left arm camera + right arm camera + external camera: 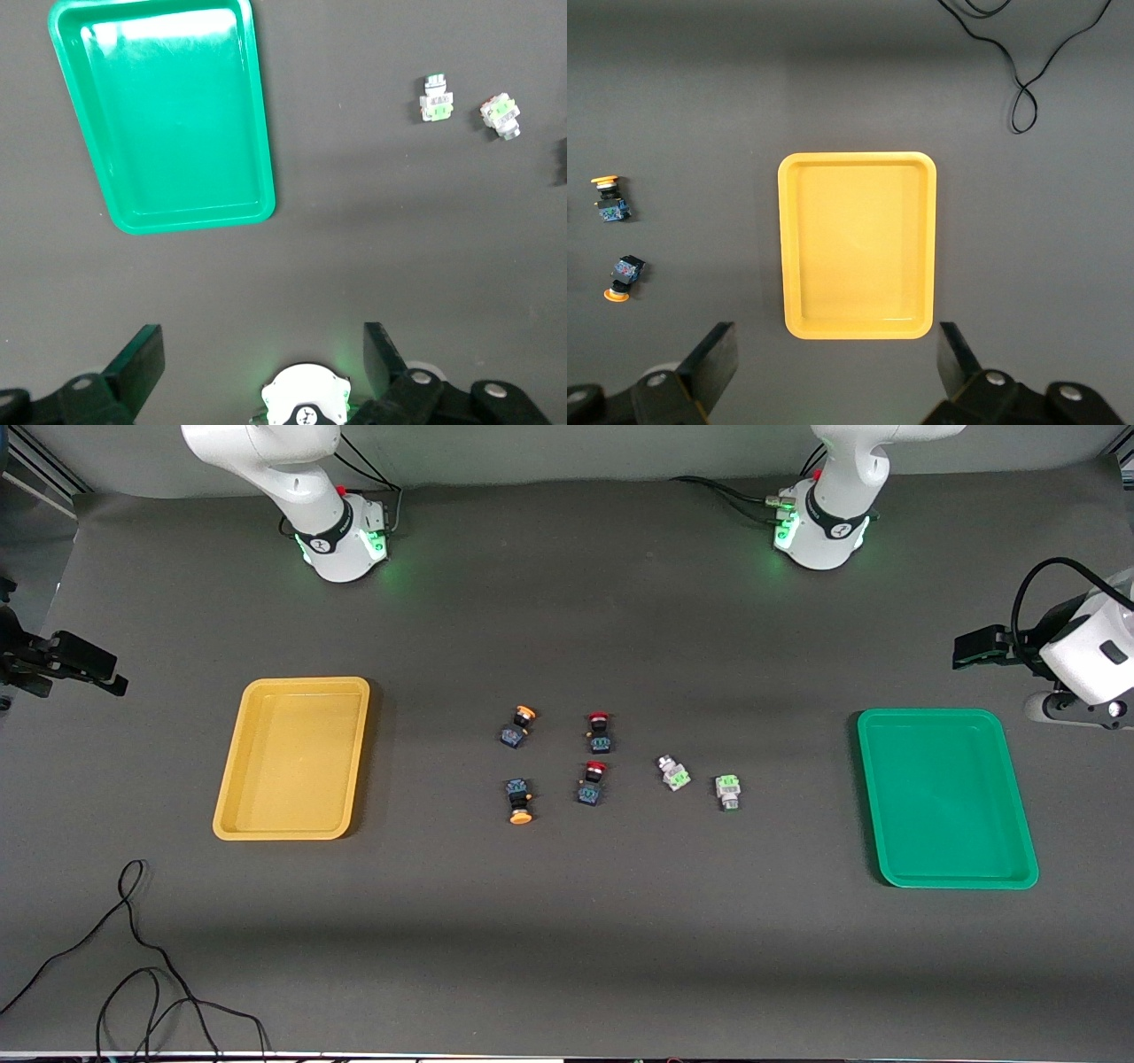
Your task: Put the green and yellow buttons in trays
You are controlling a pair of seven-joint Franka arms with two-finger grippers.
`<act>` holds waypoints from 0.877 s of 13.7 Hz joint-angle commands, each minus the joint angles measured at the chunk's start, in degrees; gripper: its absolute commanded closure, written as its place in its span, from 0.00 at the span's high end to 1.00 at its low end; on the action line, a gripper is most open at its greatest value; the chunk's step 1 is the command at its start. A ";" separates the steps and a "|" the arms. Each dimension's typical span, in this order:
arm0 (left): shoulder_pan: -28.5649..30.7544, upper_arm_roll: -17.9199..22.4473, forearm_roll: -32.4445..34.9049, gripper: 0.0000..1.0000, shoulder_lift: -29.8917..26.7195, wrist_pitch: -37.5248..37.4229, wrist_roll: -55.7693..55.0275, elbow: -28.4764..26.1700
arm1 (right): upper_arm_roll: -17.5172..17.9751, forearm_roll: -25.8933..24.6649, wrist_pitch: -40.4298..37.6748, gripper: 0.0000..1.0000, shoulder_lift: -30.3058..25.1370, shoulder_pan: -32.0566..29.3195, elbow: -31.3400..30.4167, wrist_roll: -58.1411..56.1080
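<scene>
A dark grey table (567,921) carries the whole job, laid out for sorting by colour. The yellow tray (232,806) sits toward the right arm's end and the green tray (886,841) toward the left arm's end, both bare, which suggests each arm is meant to serve the tray on its own side.

The left gripper (264,354) hangs high over the table just beside the green tray, jaws spread wide and holding nothing. The right gripper (837,354) hangs likewise over the table next to the yellow tray, jaws spread and empty. Both arms appear to be waiting; no button is yet in a tray.

Six buttons lie between the trays, well apart from both. The two yellow buttons (520,726) (520,802) lie on the yellow tray's side of the cluster. The two green buttons (673,772) (728,790) lie on the green tray's side, one slightly nearer the front camera. Two red-capped buttons (599,731) (592,782) sit between those pairs and seem to be distractors.

A loose black cable (133,957) trails near the table's front edge.

A small round logo shows on each arm's base; no writing on buttons or trays can be read.
</scene>
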 commanded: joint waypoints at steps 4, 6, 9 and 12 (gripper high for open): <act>-0.25 0.13 0.16 1.00 1.21 1.49 -0.15 3.97 | -0.10 0.04 -0.83 1.00 -0.24 -0.18 0.24 -0.35; -0.25 0.13 -0.01 1.00 1.20 1.49 -0.15 3.79 | -0.02 0.04 -1.88 1.00 -0.24 -0.01 -0.11 -0.18; -0.95 -0.13 -0.45 0.99 1.29 1.57 -2.15 3.88 | 0.34 0.12 -1.97 1.00 -0.42 2.36 -1.68 0.08; -1.48 -1.88 -2.81 0.99 2.25 2.10 -6.82 3.62 | 0.42 0.39 0.30 1.00 -0.33 6.48 -3.79 3.41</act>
